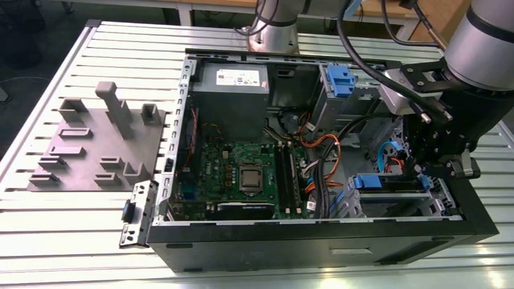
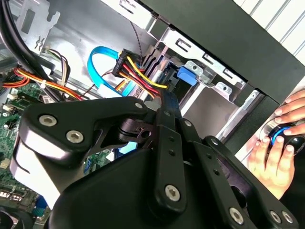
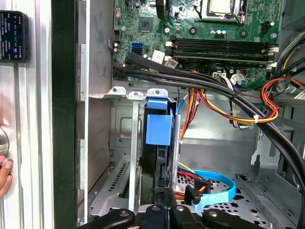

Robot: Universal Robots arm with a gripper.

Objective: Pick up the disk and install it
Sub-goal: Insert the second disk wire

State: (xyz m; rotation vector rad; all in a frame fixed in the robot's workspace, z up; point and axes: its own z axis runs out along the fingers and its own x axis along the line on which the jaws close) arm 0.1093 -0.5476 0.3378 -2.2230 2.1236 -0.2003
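Black tool [image 2: 164,102] reaching down into computer case [image 1: 321,241], grip unclear, at seated disk [image 3: 158,129]

A pale metal table with long ribbed slats [image 1: 48,223] carries an open black desktop computer case [image 1: 321,241] lying on its side. Near the case, toward the exterior view's left, lies a flat grey plastic fixture plate with upright blocks [image 1: 92,147].
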